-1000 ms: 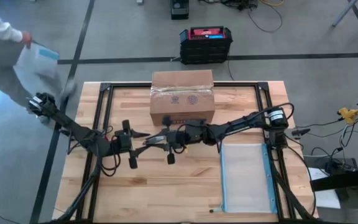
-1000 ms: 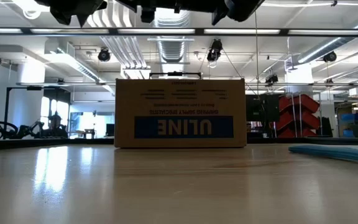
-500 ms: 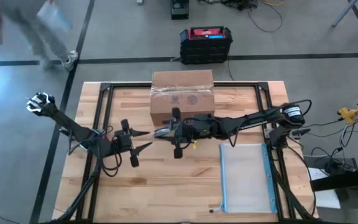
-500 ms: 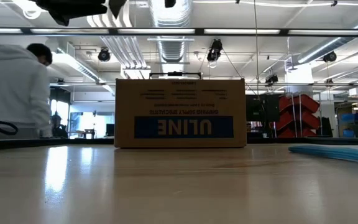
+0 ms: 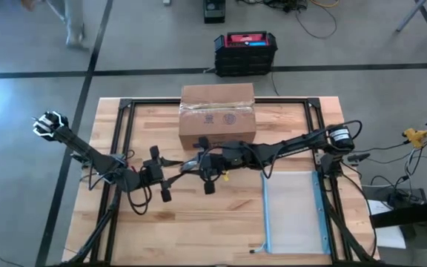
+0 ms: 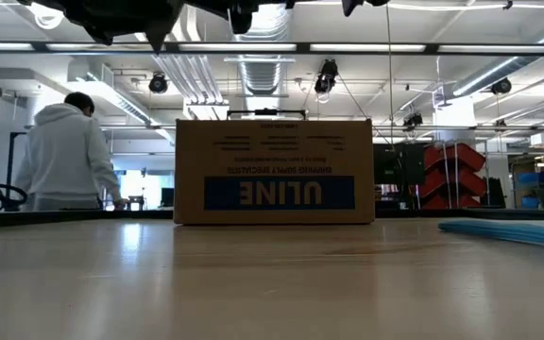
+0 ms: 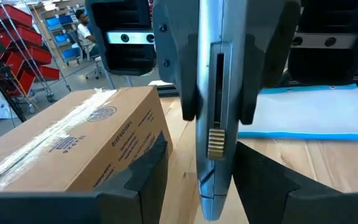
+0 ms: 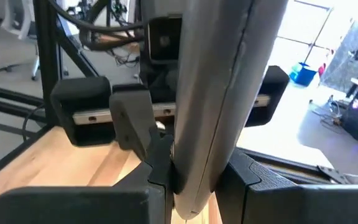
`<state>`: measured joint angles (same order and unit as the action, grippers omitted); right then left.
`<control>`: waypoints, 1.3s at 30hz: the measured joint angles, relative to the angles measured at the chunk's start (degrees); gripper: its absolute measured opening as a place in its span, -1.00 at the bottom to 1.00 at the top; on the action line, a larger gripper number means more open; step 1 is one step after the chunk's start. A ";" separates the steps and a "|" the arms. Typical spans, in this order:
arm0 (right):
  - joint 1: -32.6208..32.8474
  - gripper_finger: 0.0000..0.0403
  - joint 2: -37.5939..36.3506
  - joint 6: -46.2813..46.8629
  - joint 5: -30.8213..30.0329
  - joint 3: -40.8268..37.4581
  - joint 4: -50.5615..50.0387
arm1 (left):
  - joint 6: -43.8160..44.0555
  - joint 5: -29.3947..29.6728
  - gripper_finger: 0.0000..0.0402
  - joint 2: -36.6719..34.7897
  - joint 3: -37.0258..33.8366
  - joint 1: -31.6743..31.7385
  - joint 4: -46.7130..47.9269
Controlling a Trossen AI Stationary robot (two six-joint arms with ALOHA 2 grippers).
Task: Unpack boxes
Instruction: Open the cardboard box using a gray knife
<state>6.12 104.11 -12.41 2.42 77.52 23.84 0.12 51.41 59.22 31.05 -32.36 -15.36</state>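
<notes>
At the near right of the wooden table [image 5: 199, 230], a clear blue-edged zip pouch [image 5: 291, 211] is laid flat. Above mid-table, a grey utility knife [image 7: 215, 93] is clamped in the right gripper [image 8: 197, 174]. The left gripper [image 7: 197, 162] is set around the same knife, fingers [image 7: 151, 165] apart on either side and, as far as can be made out, not quite touching it. At the far edge, behind both grippers, the brown ULINE cardboard box [image 5: 217, 115] is stood, taped shut, label inverted. Beyond the table, a black crate with red top [image 5: 245, 52] is seen on the floor. Farther off, a person [image 6: 64, 156] in a pale hooded top is seen from behind.
</notes>
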 joint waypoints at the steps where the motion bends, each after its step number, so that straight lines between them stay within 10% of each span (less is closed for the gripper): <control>1: 0.06 -0.71 0.03 -0.01 0.18 0.00 0.46 | -0.02 -0.48 -0.23 0.02 0.02 0.00 -0.06; 12: 0.06 -0.71 0.05 -0.45 1.34 0.00 1.54 | -0.51 -5.14 -0.84 0.01 0.02 0.99 0.45; 27: 0.12 -0.22 0.05 0.33 0.59 0.11 1.41 | -3.31 -5.19 -0.84 -0.42 -0.02 1.18 -3.15; 39: -0.10 -0.73 0.03 0.47 0.80 0.11 1.97 | -5.60 -7.50 -0.84 -0.42 0.00 1.55 -6.78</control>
<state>6.02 104.14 -11.94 3.21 77.62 25.81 -5.48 43.91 58.81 31.05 -30.81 -22.14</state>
